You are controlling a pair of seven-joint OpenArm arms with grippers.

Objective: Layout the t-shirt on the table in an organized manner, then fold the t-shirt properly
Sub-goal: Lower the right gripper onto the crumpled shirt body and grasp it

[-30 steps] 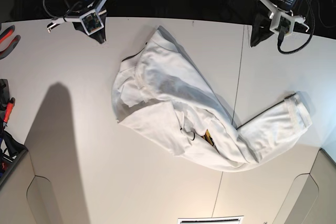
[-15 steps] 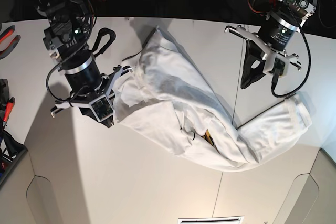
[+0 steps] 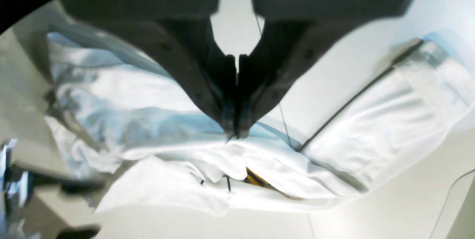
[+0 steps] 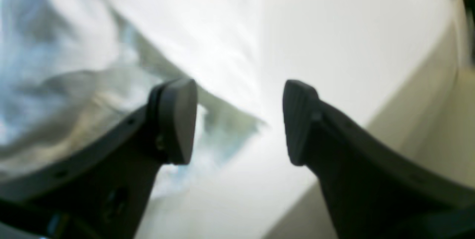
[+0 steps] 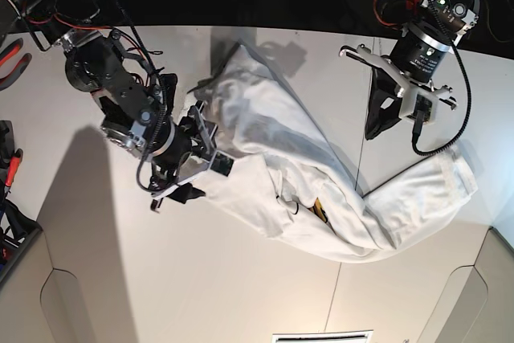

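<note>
t-shirt: we see the t-shirt [image 5: 273, 158] lying crumpled on the bench [image 5: 120, 279], bunched in a long curved heap from the far middle toward the near right, one end stretched flat to the right edge.
print: a bit of yellow-orange print [image 3: 254, 177] shows in a fold near the middle of the heap; we cannot read it.
left fingers: our left gripper [image 3: 236, 127] has its fingers pressed together with nothing between them, hanging above the bare bench just beside the shirt's middle ridge; in the base view it sits at the right [image 5: 377, 122].
right fingers: our right gripper [image 4: 239, 120] has its fingers spread wide apart, low at the shirt's left edge [image 5: 189, 170]; whether cloth lies between them we cannot tell, the wrist view is blurred.
bench: white, with a thin dark seam [image 5: 365, 118] running across it.
</note>
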